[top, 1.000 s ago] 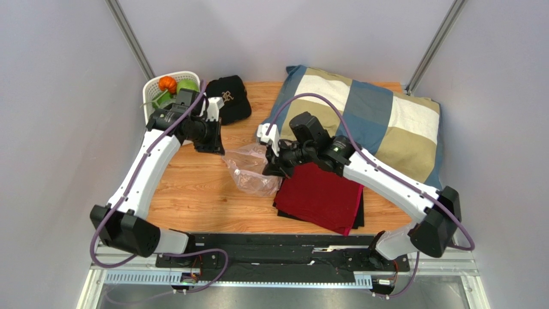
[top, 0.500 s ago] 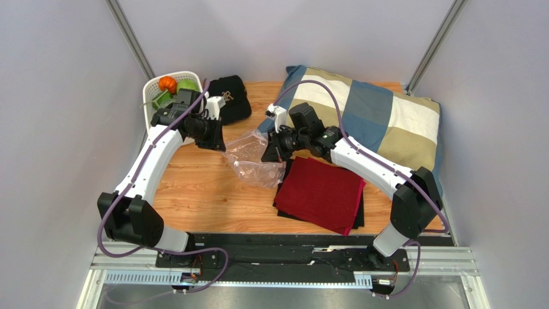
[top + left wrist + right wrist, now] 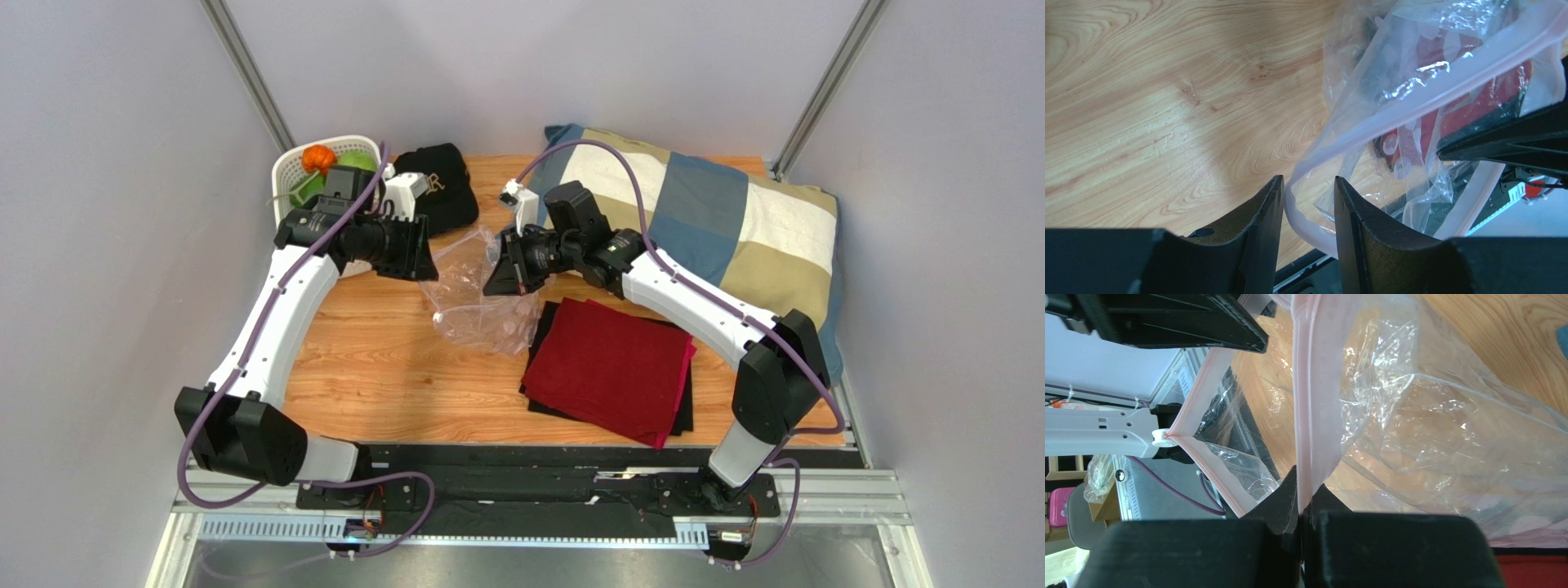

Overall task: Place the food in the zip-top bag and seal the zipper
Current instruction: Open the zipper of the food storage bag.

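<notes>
1. The zip-top bag point(image 3: 472, 298) hangs over the middle of the table point(image 3: 368, 355), between the two grippers. In the top view it lies at about 4 o'clock from the left gripper point(image 3: 1309, 184) and at about 8 o'clock from the right gripper point(image 3: 1300, 499).
2. The right gripper has its fingers pressed together on the zipper point(image 3: 1306, 386). In its wrist view the pink strip runs from the pinch straight up to 12 o'clock.
3. The left gripper's fingers stand a little apart. A corner loop of the zipper passes through the gap, and I see no pinch on it. From there the strip runs toward 2 o'clock.
4. The mouth is parted, with its long axis running roughly from 9 to 3 o'clock between the two grippers.
5. The food point(image 3: 321, 159) is not yet in the bag. It sits in the white basket point(image 3: 285, 165) at the 10 o'clock corner of the table, just behind the left arm, so I judge the left arm is the nearer one to fetch it.
6. The black cap point(image 3: 439, 184) beside the basket carries a pale mark, but it is too small to read. I find no other readable writing.
</notes>
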You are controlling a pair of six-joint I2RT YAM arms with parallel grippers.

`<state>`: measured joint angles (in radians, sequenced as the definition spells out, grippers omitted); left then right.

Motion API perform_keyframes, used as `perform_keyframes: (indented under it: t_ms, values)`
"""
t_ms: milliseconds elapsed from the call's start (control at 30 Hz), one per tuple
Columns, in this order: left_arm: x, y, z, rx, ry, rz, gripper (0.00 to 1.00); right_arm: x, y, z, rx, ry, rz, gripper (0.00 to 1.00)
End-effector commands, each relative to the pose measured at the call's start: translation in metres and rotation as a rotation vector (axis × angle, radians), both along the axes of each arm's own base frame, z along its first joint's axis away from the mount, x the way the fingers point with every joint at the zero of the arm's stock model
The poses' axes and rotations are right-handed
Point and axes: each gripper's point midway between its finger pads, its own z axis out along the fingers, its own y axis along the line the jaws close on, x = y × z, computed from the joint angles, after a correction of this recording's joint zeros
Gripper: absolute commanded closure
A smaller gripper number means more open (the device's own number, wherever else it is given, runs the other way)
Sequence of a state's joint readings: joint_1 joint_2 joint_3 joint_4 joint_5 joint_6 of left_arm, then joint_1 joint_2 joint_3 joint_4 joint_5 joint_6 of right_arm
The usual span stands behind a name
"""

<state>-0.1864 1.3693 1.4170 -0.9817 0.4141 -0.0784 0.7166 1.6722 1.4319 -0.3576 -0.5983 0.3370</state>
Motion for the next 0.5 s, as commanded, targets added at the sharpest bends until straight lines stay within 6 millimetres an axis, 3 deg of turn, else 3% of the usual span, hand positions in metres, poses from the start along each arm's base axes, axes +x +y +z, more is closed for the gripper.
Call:
perform_keyframes:
  t_ms: [0, 33, 133, 167, 267, 367, 467]
  values:
    - [0.013, -0.001, 0.008, -0.010, -0.028, 0.014, 0.59, -0.005, 0.003, 0.040, 0.082, -0.053, 0.032, 1.00]
    - [0.014, -0.001, 0.008, -0.014, -0.027, 0.016, 0.62, -0.006, 0.003, 0.041, 0.081, -0.054, 0.036, 1.00]
    - [0.014, -0.005, 0.010, -0.032, -0.026, 0.009, 0.95, -0.006, 0.000, 0.042, 0.072, -0.053, 0.030, 0.99]
    - [0.013, -0.004, 0.011, -0.033, -0.024, 0.014, 1.00, -0.006, -0.001, 0.042, 0.067, -0.053, 0.025, 0.88]
    - [0.010, -0.002, 0.013, -0.032, -0.024, 0.035, 1.00, -0.007, -0.008, 0.048, 0.057, -0.032, 0.003, 0.66]
    - [0.008, -0.003, 0.013, -0.041, -0.018, 0.040, 1.00, -0.003, -0.016, 0.055, 0.056, -0.018, -0.031, 0.54]
    - [0.007, -0.005, 0.014, -0.052, -0.012, 0.041, 1.00, 0.000, -0.022, 0.060, 0.055, -0.006, -0.045, 0.52]
